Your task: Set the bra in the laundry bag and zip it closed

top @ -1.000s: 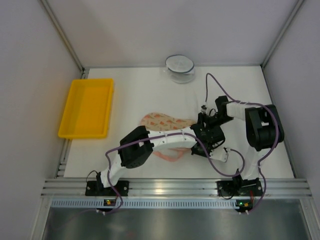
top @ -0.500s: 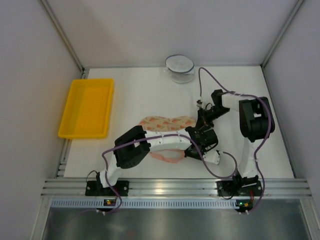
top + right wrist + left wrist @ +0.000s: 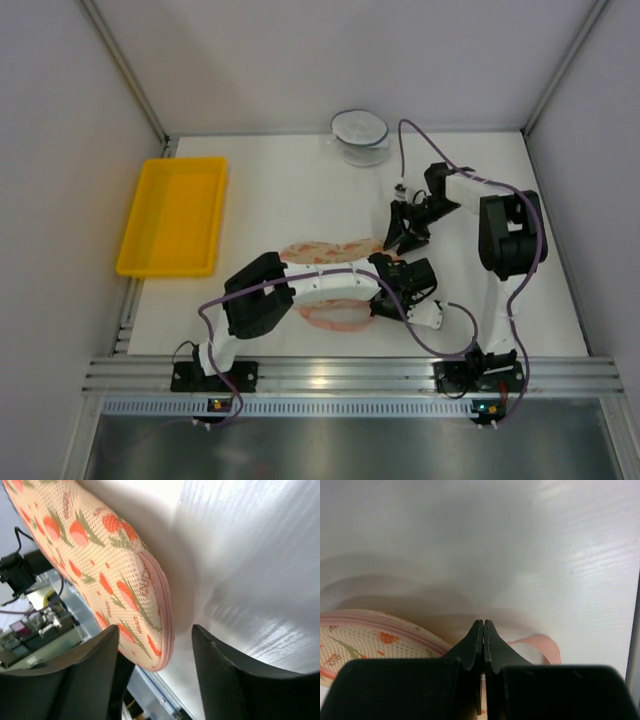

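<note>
step: close bag (image 3: 100, 555) | left hand (image 3: 483, 625) closed at its right end | right hand (image 3: 155, 630) open | advice: hold bag firm, pull zip (image 3: 167, 611) slowly

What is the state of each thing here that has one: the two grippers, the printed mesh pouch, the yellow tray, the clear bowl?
Cream mesh laundry bag with pink-orange print, seemingly unzipped, zip edges lying together.
Left gripper, shut, beside the bag's zip edge.
Right gripper, open, the bag's rounded end before its fingers.
Rigid yellow plastic tray, lying flat, right way up.
Clear round bowl, upright.
</note>
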Tool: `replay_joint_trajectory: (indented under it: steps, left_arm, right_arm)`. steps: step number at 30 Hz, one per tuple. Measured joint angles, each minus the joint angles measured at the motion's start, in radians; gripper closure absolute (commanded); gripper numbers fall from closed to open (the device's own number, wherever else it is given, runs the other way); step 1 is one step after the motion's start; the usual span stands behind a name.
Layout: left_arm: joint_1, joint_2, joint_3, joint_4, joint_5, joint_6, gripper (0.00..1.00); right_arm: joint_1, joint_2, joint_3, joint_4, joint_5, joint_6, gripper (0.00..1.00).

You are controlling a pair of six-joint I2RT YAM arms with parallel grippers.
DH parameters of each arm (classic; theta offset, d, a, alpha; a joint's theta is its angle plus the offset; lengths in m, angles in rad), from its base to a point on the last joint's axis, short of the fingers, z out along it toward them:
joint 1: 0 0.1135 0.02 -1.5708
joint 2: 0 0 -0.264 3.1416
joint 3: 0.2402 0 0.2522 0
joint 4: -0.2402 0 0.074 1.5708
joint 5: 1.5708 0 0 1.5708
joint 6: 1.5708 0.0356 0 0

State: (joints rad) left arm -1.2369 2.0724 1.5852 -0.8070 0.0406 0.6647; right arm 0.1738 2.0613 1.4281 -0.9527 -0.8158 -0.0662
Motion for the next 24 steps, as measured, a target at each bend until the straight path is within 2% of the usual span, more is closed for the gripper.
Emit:
replay_joint_trajectory:
  steps: [2, 5, 10, 14, 15, 18, 19, 20, 21, 23, 24]
  left_arm:
    - [-0.003, 0.038, 0.06, -0.015, 0.002, -0.02, 1.0]
    - [-0.002, 0.1, 0.156, -0.012, -0.001, -0.05, 1.0]
    - [0.0, 0.142, 0.22, -0.005, -0.03, -0.064, 1.0]
    - [0.003, 0.162, 0.244, -0.004, -0.053, -0.065, 1.0]
    - [0.005, 0.163, 0.246, -0.003, -0.056, -0.065, 1.0]
    - [0.009, 0.164, 0.248, -0.002, -0.057, -0.064, 1.0]
    - [0.011, 0.164, 0.248, -0.002, -0.057, -0.064, 1.0]
    - [0.012, 0.164, 0.248, -0.002, -0.057, -0.064, 1.0]
    - [0.013, 0.164, 0.247, -0.002, -0.057, -0.064, 1.0]
    - [0.013, 0.164, 0.242, 0.0, -0.06, -0.064, 1.0]
    - [0.014, 0.162, 0.235, 0.006, -0.062, -0.064, 1.0]
  right_arm:
    - [-0.012, -0.021, -0.018, 0.018, 0.003, 0.014, 0.26]
    - [-0.052, -0.086, -0.097, 0.029, 0.002, 0.025, 0.23]
    - [-0.122, -0.156, -0.249, 0.031, -0.026, 0.025, 0.24]
    - [-0.105, -0.157, -0.352, 0.054, -0.058, 0.039, 0.29]
    - [-0.092, -0.157, -0.366, 0.056, -0.066, 0.043, 0.33]
    - [-0.049, -0.157, -0.364, 0.077, -0.088, 0.053, 0.52]
    - [-0.036, -0.155, -0.357, 0.083, -0.093, 0.057, 0.68]
    - [-0.028, -0.154, -0.349, 0.088, -0.096, 0.055, 0.75]
    - [-0.023, -0.154, -0.341, 0.093, -0.097, 0.059, 0.88]
    - [-0.019, -0.154, -0.325, 0.101, -0.097, 0.072, 0.98]
    - [-0.02, -0.154, -0.319, 0.101, -0.096, 0.079, 1.0]
